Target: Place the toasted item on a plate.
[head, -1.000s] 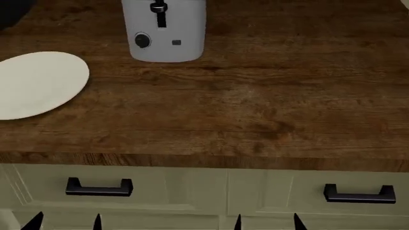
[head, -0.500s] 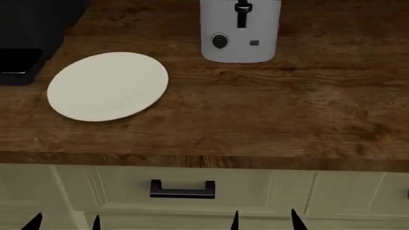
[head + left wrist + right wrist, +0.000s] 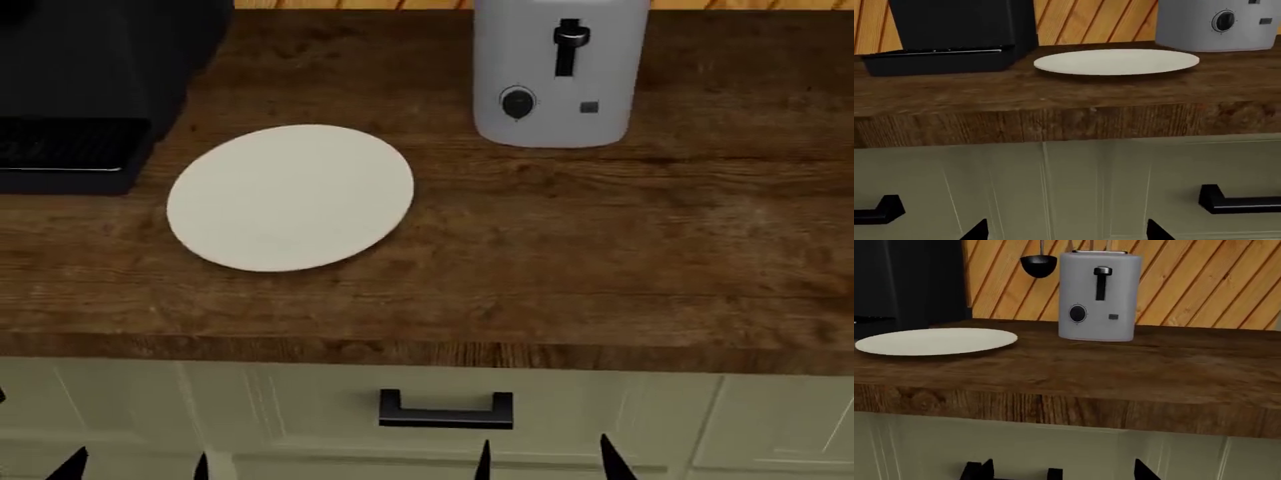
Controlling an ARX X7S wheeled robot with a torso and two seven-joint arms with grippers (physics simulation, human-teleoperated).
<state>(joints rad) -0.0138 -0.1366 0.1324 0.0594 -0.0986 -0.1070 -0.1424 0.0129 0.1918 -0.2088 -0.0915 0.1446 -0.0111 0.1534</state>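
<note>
The cream-white plate point(image 3: 291, 197) lies flat on the wooden counter, left of a grey toaster point(image 3: 561, 75). The plate also shows in the left wrist view point(image 3: 1116, 62) and the right wrist view point(image 3: 936, 341). The toast slice is not visible in any view; the toaster's slots cannot be seen into. My left gripper point(image 3: 136, 465) and right gripper point(image 3: 549, 460) are low, in front of the cabinet below the counter edge. Both are open and empty, as the left wrist view point(image 3: 1067, 232) and right wrist view point(image 3: 1064, 471) show.
A black appliance point(image 3: 94, 80) stands at the counter's back left, close to the plate. A black ladle point(image 3: 1039, 262) hangs on the slatted wood wall beside the toaster. Cream drawers with black handles point(image 3: 445, 410) sit under the counter's front edge point(image 3: 427, 355).
The head view has shifted left: plate and toaster slid rightwards in the picture and the black appliance came into view. The gripper tips keep their places at the frame's lower edge.
</note>
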